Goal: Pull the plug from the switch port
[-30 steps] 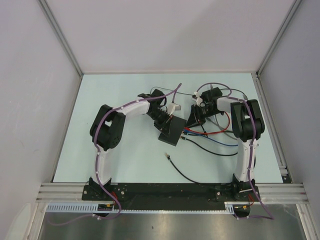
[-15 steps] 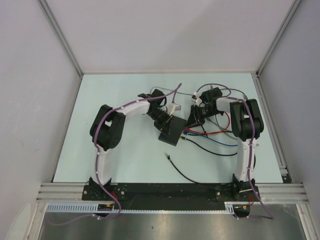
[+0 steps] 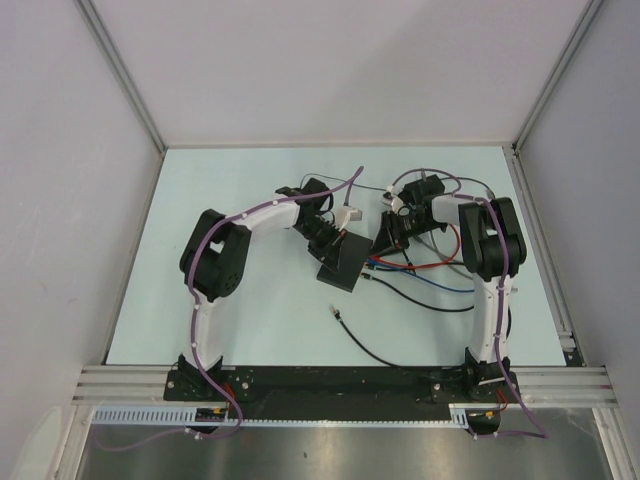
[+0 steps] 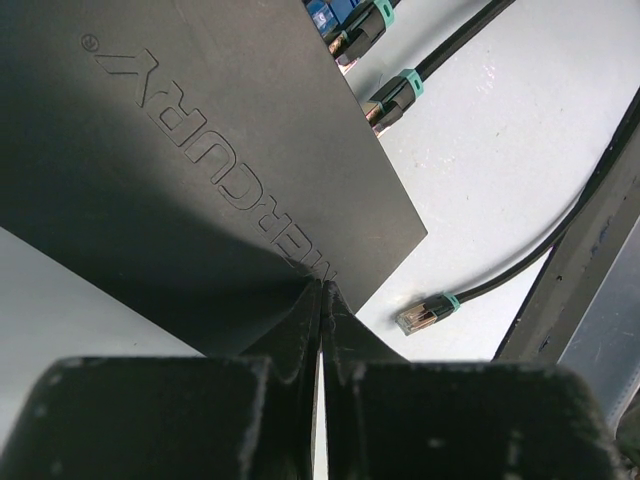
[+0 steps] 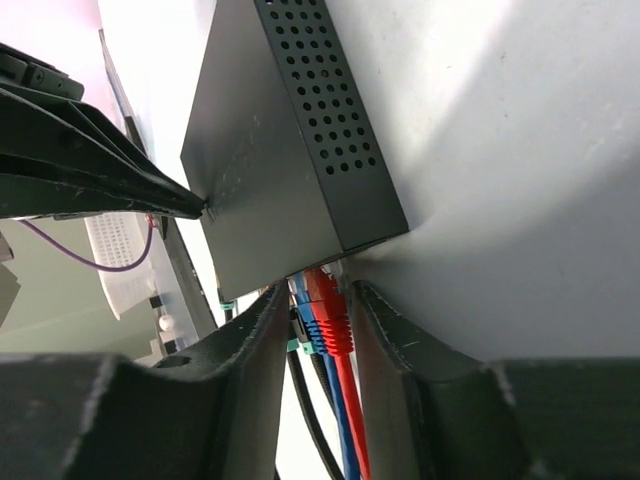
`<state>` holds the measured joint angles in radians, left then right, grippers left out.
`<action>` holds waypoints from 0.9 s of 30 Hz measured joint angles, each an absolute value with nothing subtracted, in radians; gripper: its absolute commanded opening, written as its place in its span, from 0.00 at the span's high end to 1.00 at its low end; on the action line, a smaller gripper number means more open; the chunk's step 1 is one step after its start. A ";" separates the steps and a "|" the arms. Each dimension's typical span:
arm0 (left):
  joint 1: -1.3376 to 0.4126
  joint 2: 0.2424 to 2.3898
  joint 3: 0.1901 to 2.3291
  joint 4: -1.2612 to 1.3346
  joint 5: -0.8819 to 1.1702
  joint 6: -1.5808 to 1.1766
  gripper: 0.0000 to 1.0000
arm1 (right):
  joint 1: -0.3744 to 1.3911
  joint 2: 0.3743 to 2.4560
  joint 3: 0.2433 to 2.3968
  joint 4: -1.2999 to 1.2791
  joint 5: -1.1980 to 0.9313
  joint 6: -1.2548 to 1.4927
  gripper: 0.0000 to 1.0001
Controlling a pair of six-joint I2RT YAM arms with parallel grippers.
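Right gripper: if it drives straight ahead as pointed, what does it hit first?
The red plug, sitting between the jaws of the right gripper beside a blue plug; right behind it, the port edge of the black switch box. Whether the jaws already touch it is unclear.

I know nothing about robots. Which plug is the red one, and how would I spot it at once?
Start at the flat black box lying mid-table between the two arms. Cables are plugged into the edge nearest the right arm, with the right gripper straddling two of them. The red plug is the only red one and sits right beside a blue plug.
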<state>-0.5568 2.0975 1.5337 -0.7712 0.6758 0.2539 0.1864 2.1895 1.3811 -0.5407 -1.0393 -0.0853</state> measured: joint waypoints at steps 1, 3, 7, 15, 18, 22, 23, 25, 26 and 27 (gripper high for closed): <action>-0.557 2.098 1.534 -0.771 0.676 0.254 0.98 | 0.187 2.189 1.382 -0.542 -1.041 -0.083 0.60; -0.557 2.098 1.534 -0.771 0.676 0.254 0.98 | 0.187 2.189 1.383 -0.544 -1.043 -0.080 0.62; -0.557 2.098 1.534 -0.771 0.676 0.254 0.98 | 0.189 2.193 1.388 -0.548 -1.036 -0.078 0.70; -0.557 2.098 1.534 -0.770 0.675 0.255 0.98 | 0.195 2.204 1.409 -0.574 -1.014 -0.089 0.87; -0.557 2.098 1.534 -0.770 0.675 0.255 0.98 | 0.197 2.215 1.435 -0.616 -1.007 -0.117 0.89; -0.557 2.098 1.534 -0.770 0.675 0.255 0.98 | 0.201 2.257 1.519 -0.731 -0.995 -0.183 0.90; -0.557 2.098 1.534 -0.770 0.674 0.255 0.98 | 0.200 2.270 1.541 -0.759 -0.995 -0.194 0.90; -0.557 2.098 1.534 -0.770 0.673 0.255 0.98 | 0.197 2.301 1.591 -0.823 -0.995 -0.204 0.90; -0.557 2.098 1.536 -0.770 0.672 0.255 0.98 | 0.197 2.315 1.612 -0.847 -0.997 -0.207 0.90; -0.557 2.098 1.537 -0.769 0.669 0.255 0.98 | 0.197 2.327 1.629 -0.865 -0.998 -0.208 0.90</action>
